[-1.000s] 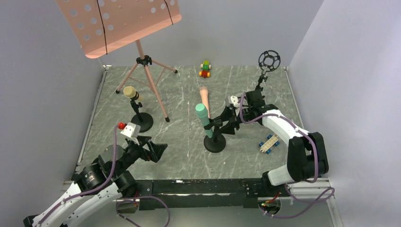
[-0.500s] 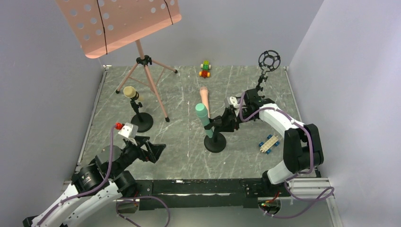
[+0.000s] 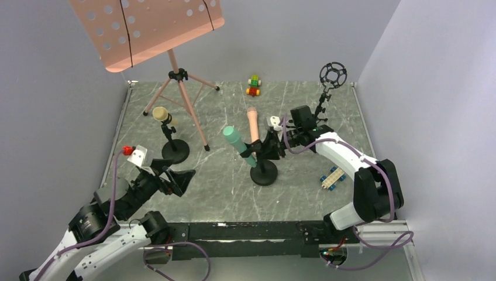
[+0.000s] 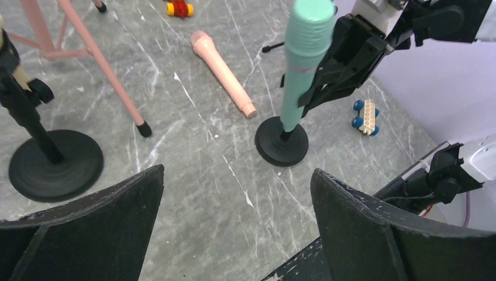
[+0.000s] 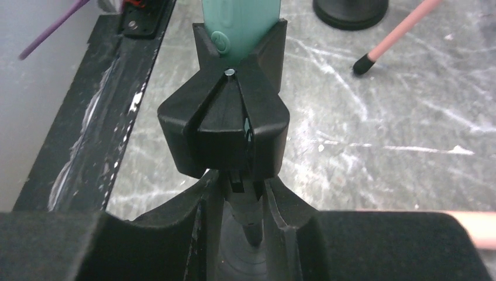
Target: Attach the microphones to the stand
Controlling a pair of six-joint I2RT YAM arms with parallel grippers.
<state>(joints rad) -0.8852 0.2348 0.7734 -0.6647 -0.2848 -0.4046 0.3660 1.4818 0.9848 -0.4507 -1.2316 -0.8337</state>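
Since 1 s ago, my R gripper slid left, clamped on the stand under its clip; green mic there leans further left. L gripper gapes wide, backed off.

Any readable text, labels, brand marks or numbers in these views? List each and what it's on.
None readable in any view.
Teal-green microphone: a small round embossed mark by the black clip, with no letters legible.
Pink music stand, toy-brick cars: no print visible.
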